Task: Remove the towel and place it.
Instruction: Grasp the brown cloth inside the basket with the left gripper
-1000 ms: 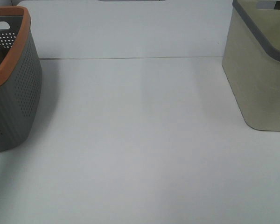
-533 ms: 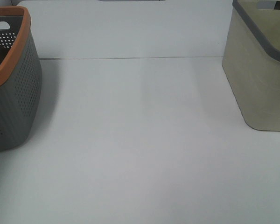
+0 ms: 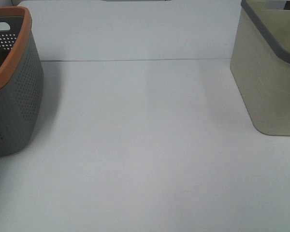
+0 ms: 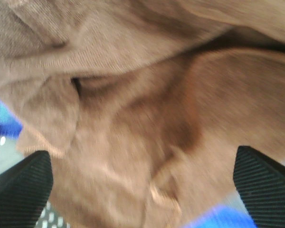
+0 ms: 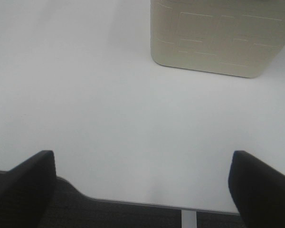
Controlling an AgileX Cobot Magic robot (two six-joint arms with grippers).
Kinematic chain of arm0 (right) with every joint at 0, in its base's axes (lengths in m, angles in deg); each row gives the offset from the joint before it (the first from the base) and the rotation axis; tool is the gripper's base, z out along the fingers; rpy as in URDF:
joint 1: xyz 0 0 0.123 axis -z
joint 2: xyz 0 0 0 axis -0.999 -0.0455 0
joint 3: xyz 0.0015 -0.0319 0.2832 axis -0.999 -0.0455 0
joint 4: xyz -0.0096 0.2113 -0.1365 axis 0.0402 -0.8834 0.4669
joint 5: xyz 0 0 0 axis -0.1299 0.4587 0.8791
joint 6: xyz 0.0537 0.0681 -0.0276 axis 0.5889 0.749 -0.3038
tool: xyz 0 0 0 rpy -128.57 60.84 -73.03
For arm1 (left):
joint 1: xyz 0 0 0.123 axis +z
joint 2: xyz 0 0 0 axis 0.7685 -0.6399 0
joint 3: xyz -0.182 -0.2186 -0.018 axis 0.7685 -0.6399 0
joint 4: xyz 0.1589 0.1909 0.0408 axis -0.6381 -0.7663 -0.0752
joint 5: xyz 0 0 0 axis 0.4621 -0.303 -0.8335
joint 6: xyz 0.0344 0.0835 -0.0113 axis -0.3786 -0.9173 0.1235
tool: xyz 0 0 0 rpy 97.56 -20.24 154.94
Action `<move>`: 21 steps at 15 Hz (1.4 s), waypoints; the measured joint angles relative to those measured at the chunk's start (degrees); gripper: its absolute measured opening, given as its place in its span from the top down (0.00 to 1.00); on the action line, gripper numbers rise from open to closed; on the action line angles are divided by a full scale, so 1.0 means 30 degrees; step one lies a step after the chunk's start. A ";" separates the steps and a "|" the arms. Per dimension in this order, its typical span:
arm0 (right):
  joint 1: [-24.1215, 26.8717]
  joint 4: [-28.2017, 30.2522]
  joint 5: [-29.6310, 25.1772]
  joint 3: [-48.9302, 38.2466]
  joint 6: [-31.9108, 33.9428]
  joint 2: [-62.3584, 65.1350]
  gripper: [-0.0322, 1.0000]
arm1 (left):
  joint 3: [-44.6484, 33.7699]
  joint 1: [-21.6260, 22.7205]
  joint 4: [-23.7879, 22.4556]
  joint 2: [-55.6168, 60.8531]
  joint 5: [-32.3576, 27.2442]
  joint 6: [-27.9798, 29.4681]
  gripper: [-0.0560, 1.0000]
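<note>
Towel [image 4: 147, 95] lies crumpled in the grey basket [image 3: 19, 96] at the desk's [image 3: 145, 145] left edge, with a blue cloth [image 4: 2, 118] showing at its edges. Left gripper [image 4: 142, 185] is close above it, jaws spread, nothing held. Advise descending onto the raised central fold and pinching brown fabric only. Right gripper [image 5: 142, 185] is released and empty.

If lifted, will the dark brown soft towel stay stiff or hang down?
Probably floppy: the dark brown soft towel lies in deep folds, so it should drape. Its fuzzy surface likely resists slipping. The blue cloth beside it might drag along.
</note>
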 joint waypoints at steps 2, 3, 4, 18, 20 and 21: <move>0.0000 0.0000 0.0000 0.0000 0.0000 0.0000 0.04 | 0.0000 0.0000 0.0267 -0.0688 0.0153 -0.0382 0.04; 0.0000 0.0000 0.0000 0.0000 0.0000 0.0000 0.04 | 0.0000 0.0000 0.0535 -0.0898 0.0191 -0.0840 0.07; 0.0000 0.0000 0.0000 0.0000 0.0000 0.0000 0.04 | 0.0000 0.0000 0.0898 -0.0974 0.0191 -0.1089 0.09; 0.0000 0.0000 0.0000 0.0000 0.0000 0.0000 0.04 | 0.0000 -0.0057 0.1719 -0.1528 -0.0134 -0.0936 0.95; 0.0000 0.0000 0.0000 0.0000 0.0000 0.0000 0.04 | 0.0057 -0.0057 0.1700 -0.1528 -0.0191 -0.0477 0.95; 0.0000 0.0000 0.0000 0.0000 0.0000 0.0000 0.04 | 0.0344 -0.0057 0.1681 -0.1471 -0.0592 -0.0420 0.95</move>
